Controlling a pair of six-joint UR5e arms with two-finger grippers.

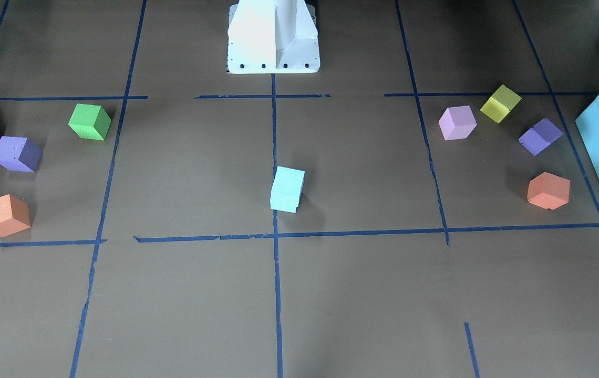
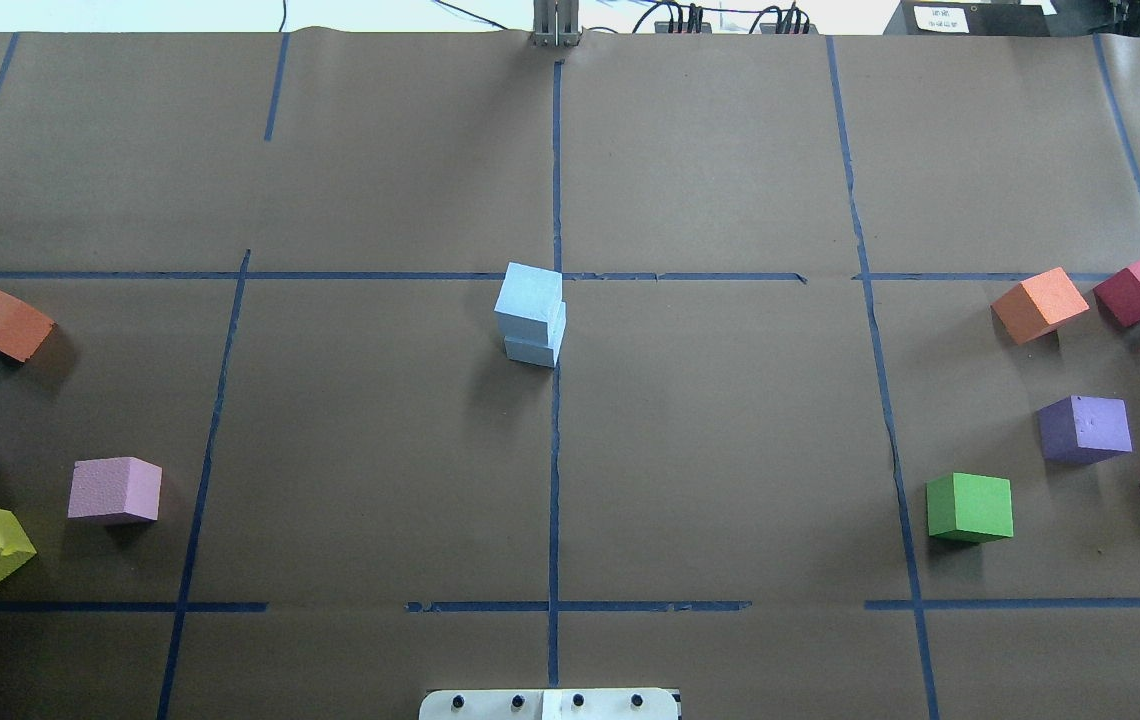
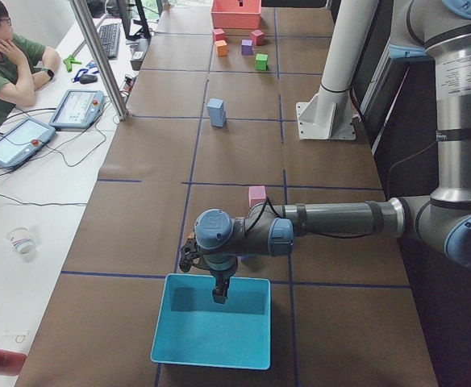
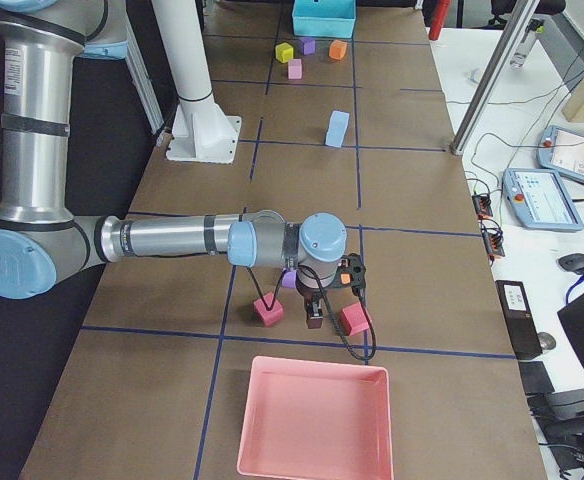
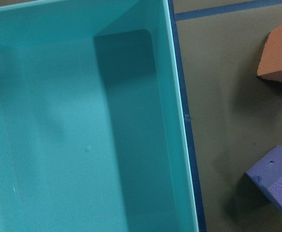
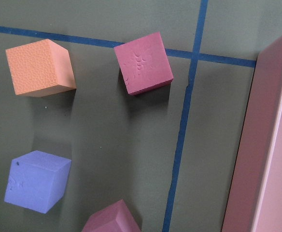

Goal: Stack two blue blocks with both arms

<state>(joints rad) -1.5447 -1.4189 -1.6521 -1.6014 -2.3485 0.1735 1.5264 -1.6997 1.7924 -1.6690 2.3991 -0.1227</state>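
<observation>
The brown-papered table (image 2: 730, 450), gridded with blue tape (image 2: 554, 480), carries the stacked blue blocks (image 2: 531, 315) at its centre. Loose coloured cubes (image 2: 970, 507) cluster at both ends, near a teal box (image 3: 211, 330) and a pink tray (image 4: 317, 425).

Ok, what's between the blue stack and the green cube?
Nothing but bare brown paper and blue tape lines between the blue blocks and the green cube, per the overhead view.
</observation>
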